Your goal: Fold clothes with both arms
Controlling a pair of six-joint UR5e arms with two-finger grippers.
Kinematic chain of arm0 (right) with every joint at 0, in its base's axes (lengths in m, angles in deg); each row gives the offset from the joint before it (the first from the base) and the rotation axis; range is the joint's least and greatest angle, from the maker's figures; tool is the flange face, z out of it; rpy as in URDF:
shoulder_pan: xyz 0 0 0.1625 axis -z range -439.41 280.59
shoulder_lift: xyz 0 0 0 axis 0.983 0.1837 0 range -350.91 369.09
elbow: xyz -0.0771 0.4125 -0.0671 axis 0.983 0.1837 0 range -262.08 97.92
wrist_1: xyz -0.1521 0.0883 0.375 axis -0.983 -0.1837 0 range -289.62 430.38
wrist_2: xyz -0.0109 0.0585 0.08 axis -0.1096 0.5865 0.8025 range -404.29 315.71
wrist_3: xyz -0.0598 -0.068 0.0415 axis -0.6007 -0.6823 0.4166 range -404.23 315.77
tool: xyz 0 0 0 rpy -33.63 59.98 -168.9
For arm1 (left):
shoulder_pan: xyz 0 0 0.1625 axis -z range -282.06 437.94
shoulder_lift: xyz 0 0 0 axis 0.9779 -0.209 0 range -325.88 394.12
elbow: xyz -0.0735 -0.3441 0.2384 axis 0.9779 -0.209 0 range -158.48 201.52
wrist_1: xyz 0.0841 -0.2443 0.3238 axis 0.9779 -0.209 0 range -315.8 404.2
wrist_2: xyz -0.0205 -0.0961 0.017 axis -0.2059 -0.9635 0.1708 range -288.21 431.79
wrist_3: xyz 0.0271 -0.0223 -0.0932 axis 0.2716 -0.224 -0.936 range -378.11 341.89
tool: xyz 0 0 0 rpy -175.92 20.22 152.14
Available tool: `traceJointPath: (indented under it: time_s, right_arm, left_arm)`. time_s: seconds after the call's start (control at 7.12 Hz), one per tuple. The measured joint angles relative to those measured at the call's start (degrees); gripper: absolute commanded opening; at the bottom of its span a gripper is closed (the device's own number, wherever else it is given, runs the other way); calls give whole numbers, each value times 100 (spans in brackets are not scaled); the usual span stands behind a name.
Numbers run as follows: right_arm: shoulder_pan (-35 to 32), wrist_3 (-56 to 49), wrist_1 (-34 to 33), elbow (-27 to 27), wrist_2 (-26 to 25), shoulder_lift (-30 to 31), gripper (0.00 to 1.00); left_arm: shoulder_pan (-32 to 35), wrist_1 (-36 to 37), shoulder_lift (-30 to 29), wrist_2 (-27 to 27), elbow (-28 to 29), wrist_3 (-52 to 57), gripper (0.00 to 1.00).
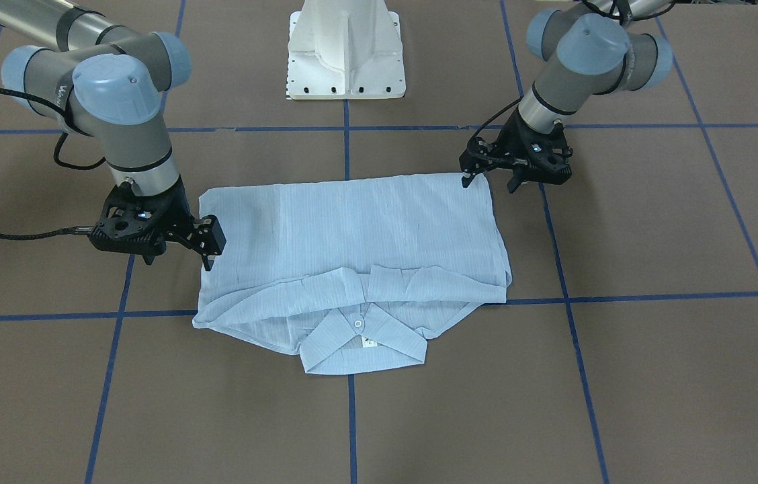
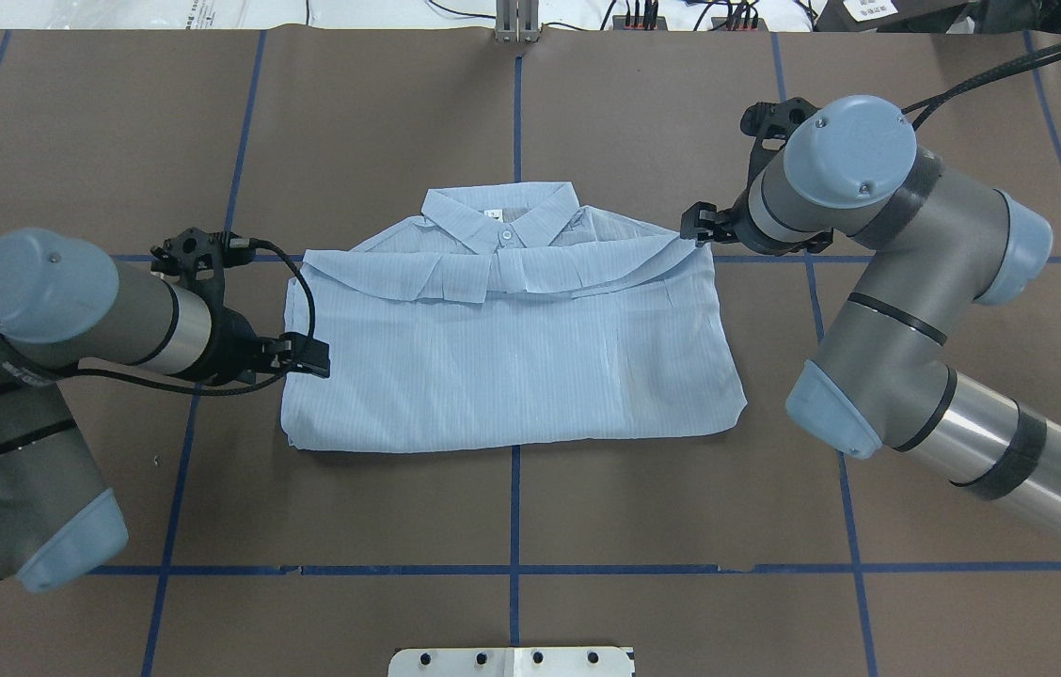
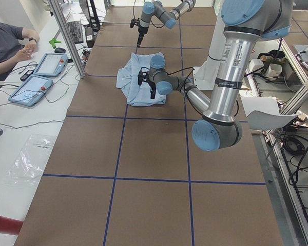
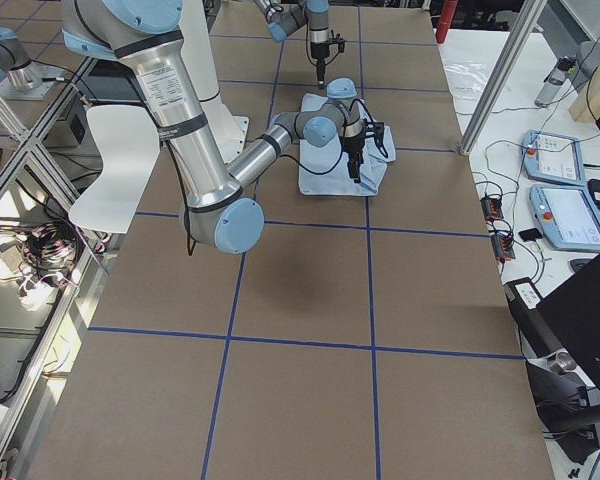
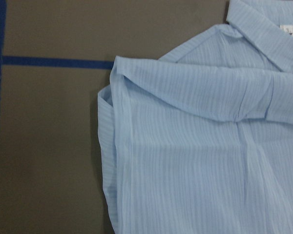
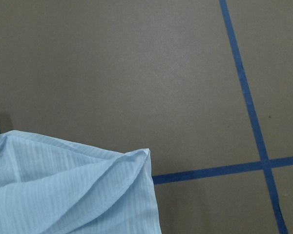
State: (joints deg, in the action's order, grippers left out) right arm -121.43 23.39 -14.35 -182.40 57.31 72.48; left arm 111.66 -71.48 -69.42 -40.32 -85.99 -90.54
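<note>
**Status.** The shirt [image 2: 512, 367] lies flat on the counter [image 2: 512, 512] as a compact rectangle. No sleeve hangs loose. A folded layer runs across the shirt's body just below the collar [image 2: 502, 214]. The collar forms the shirt's far end from the robot, with the neck tag [image 2: 493, 212] showing.

**Grippers.** The left gripper [image 1: 489, 181] stands at the shirt's left edge. The right gripper [image 1: 179, 259] stands at the shirt's right edge, toward the collar end. On both, the fingers appear spread apart and grasp nothing. Each wrist view shows cloth resting undisturbed on the counter, with no fingers in frame. Both grippers stand well above the shirt.

**Step in hand.** By judgement, the task is far along. The sleeve folds and the hem-to-collar fold look complete, and both arms are between grasps. Either the fold is finished, or one closing fold across the shirt is left.

**Next move.** A closing fold would call for the following:
1. Bring both grippers to one side edge of the shirt, one at each corner.
2. Pinch through every layer. The cloth is thin and stacked, so a shallow pinch would likely lift only the top layer and open the fold.
3. Lift and carry the edge across in step, keeping it taut.

The shirt's right edge flares outward at its robot-side corner [image 2: 737, 404] and may need squaring first.
</note>
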Motion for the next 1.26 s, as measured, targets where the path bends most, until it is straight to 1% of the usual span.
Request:
traceJointPath:
  time_s: [0.28,0.42,0.56,0.7,0.84,0.98,1.26]
  right_arm:
    - [5,20,8,4,-1,5,100]
    - [11,29,9,6,-5,6,100]
    - [14,35,11,10,-9,6,100]
    - [16,39,13,11,-13,5,100]
    - [18,40,12,12,-15,3,100]
    - [18,42,12,12,-16,4,100]
    - [24,63,16,11,-17,2,100]
  left_arm:
    - [-421,5,33,347,45,-376,98]
    - [-510,12,39,417,81,-432,84]
    - [-564,16,42,447,114,-478,61]
    - [-601,18,42,455,134,-550,46]
    - [-619,17,33,454,145,-617,19]
    - [-625,13,24,447,148,-649,0]
    - [-620,10,50,440,140,-657,0]
